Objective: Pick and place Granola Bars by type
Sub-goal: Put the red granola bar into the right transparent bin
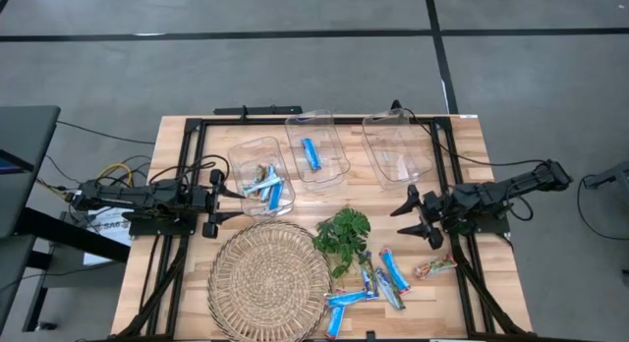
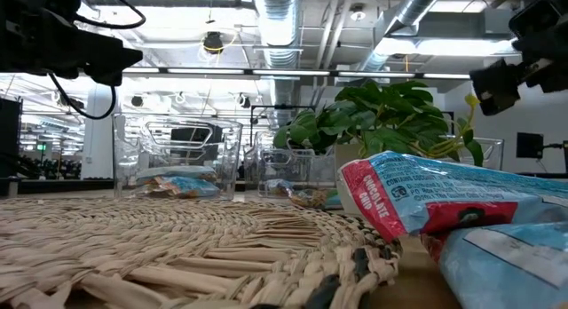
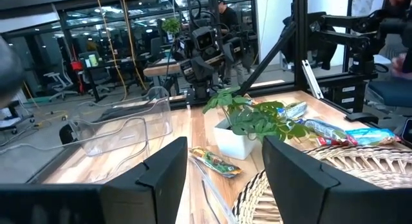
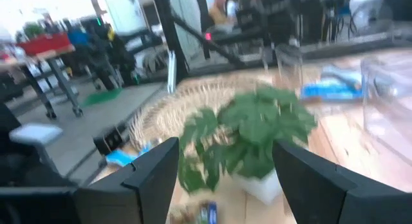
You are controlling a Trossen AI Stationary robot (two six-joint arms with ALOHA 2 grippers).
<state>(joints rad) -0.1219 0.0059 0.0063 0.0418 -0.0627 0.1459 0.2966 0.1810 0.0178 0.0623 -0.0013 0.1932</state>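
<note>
Light, crinkly Granola Bars (image 1: 378,281) lie lower centre, likely best pinched mid-wrapper; left gripper (image 1: 218,201) and right gripper (image 1: 411,214) both spread, empty.

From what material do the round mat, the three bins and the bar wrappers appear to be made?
The round mat looks like woven straw or a similar plant fibre, matte tan, with coiled rings and plaited strands in the low view. The three bins appear to be clear hard plastic: bars and table show through their glossy walls. The bar wrappers look like thin glossy plastic film, crinkled and printed.
</note>
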